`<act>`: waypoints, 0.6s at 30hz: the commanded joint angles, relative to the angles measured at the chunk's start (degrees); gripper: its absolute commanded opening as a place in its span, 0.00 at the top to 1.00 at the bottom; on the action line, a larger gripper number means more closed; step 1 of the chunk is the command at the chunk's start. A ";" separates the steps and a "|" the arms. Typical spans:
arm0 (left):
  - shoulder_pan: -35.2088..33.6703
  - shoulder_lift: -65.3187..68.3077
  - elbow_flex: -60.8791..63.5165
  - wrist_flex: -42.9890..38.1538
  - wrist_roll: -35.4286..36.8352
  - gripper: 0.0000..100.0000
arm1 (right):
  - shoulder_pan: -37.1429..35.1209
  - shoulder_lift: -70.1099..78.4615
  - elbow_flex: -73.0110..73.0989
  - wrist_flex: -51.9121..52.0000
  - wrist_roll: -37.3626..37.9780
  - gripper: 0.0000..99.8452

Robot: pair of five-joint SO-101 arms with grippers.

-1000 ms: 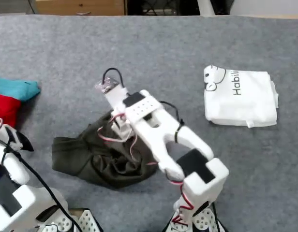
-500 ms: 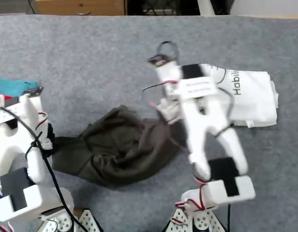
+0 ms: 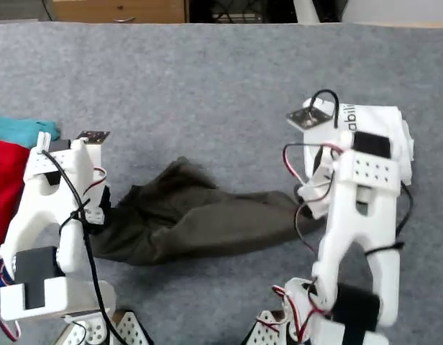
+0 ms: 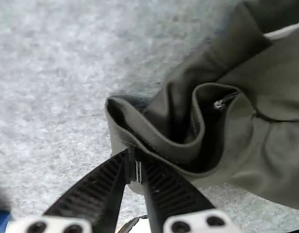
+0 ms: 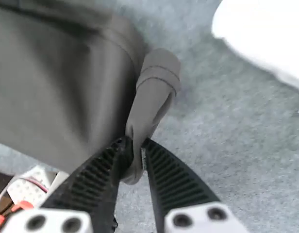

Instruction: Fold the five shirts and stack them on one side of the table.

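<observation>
**A:** The left hand [image 4: 135, 162] is clamped on a hem edge of the dark olive shirt [image 3: 193, 219]. The right hand [image 5: 135, 150] pinches a stitched, cuff-like end on the far side.

**B:** And where is the shirt itself?

**A:** Strung between the two arms over the middle of the surface [image 3: 207, 65], sagging and rumpled.

**B:** Which step, do you reckon?

**A:** Spreading it out before any fold, I'd say. Next it wants drawing taut and laying flat, without either grip slipping.

**B:** Any writing?

**A:** The folded white shirt [image 3: 372, 151] just beside the right arm carries dark lettering and a small drawn face, which I leave unread. A red shirt [image 3: 6, 180] and a teal shirt [image 3: 24, 131] lie beyond the left arm, with no print showing.
</observation>
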 commanded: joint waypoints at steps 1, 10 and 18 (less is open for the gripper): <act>0.13 -0.70 -4.18 0.79 2.81 0.97 | 1.14 -7.52 1.98 -4.75 -1.93 0.93; -20.53 -0.70 -24.57 14.42 2.99 0.97 | -4.92 -20.88 4.09 -5.98 -3.69 0.72; -43.21 -0.70 -31.96 18.37 2.81 0.97 | -34.81 -21.49 2.86 -12.75 -21.89 0.72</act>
